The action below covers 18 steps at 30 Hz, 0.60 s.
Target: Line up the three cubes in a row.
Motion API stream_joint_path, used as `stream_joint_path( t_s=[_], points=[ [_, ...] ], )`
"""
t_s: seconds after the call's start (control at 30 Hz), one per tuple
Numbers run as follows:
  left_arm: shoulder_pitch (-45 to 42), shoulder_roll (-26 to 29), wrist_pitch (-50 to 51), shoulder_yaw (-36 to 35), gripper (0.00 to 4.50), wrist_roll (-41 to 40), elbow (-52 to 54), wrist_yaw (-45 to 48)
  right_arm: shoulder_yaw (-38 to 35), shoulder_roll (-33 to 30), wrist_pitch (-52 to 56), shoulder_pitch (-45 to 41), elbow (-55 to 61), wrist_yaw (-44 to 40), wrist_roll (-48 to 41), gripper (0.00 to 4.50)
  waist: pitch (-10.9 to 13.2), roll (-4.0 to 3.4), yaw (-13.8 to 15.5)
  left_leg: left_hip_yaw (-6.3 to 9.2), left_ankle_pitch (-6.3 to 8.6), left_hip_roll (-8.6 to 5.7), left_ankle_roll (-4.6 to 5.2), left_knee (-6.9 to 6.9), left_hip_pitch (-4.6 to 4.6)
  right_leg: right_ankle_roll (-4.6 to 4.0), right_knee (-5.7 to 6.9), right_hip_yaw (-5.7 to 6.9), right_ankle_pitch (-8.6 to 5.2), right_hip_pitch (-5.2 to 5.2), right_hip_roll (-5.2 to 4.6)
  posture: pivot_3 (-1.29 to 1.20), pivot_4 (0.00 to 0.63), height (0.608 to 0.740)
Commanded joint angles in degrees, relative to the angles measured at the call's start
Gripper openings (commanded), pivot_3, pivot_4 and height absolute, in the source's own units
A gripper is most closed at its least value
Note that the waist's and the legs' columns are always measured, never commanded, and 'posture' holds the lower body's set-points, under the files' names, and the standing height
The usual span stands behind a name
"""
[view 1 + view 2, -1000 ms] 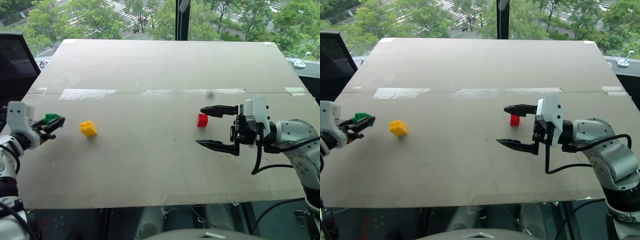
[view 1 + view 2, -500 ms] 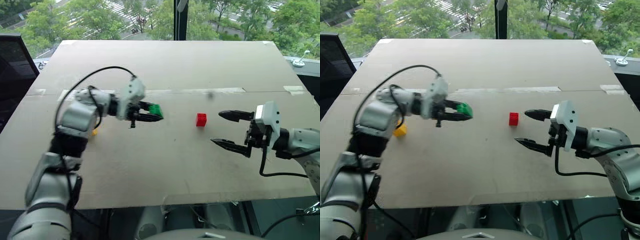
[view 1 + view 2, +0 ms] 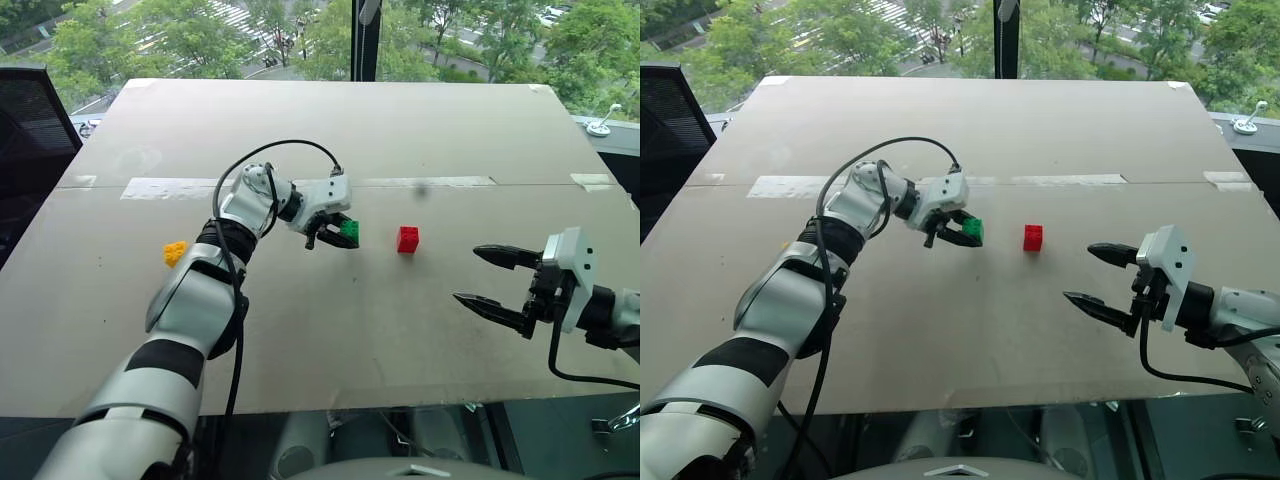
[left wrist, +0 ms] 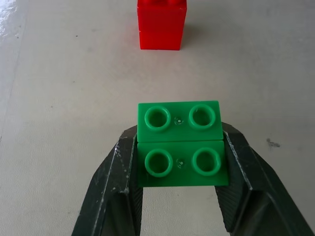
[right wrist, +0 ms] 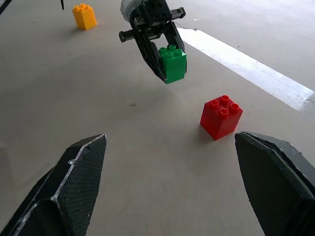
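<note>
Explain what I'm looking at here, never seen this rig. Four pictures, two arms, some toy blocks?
It is a humanoid robot with two arms, each ending in a gripper of two black fingers. Two pictures come from a stereo camera on its head, looking down over a flat tan board. The other two come from cameras on the wrists, looking along each gripper's fingers.

The left gripper is shut on the green cube and holds it above the board, just to the robot's left of the red cube. In the left wrist view the green cube sits clamped between the two fingers.

The right gripper is open and holds nothing, off to the right of the red cube. The yellow cube rests on the board farther left.
</note>
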<state>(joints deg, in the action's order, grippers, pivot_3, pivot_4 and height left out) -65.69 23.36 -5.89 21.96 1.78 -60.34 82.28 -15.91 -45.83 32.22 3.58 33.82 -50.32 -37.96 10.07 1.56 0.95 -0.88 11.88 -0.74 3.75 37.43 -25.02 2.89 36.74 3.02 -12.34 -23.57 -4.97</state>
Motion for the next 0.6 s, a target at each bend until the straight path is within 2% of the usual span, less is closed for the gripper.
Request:
stream_joint_path(
  t_s=[0.03, 0.6],
  points=[
    [-1.96, -0.78, -1.28, -1.6, 1.32, 1.18, -1.07, -1.03, -2.27, -0.53, -1.24, 0.22, 2.21, 0.37, -0.35, 4.31, 0.0, 0.0, 0.0, 0.0, 0.0, 0.0, 0.0, 0.01, 0.0, 0.02, 0.0, -0.01, 0.0, 0.0, 0.0, 0.0, 0.15, 0.74],
    [-3.48, -3.0, -4.62, -3.07, 1.32, 5.47, -6.79, -3.26, -3.51, -0.39, -0.11, 3.81, 6.4, 3.51, -1.55, 4.31, 0.0, 0.01, 0.02, -0.02, 0.01, -0.01, 0.02, 0.03, 0.0, -0.03, 0.01, -0.02, 0.06, 0.0, 0.0, 0.0, 0.15, 0.74]
  ],
)
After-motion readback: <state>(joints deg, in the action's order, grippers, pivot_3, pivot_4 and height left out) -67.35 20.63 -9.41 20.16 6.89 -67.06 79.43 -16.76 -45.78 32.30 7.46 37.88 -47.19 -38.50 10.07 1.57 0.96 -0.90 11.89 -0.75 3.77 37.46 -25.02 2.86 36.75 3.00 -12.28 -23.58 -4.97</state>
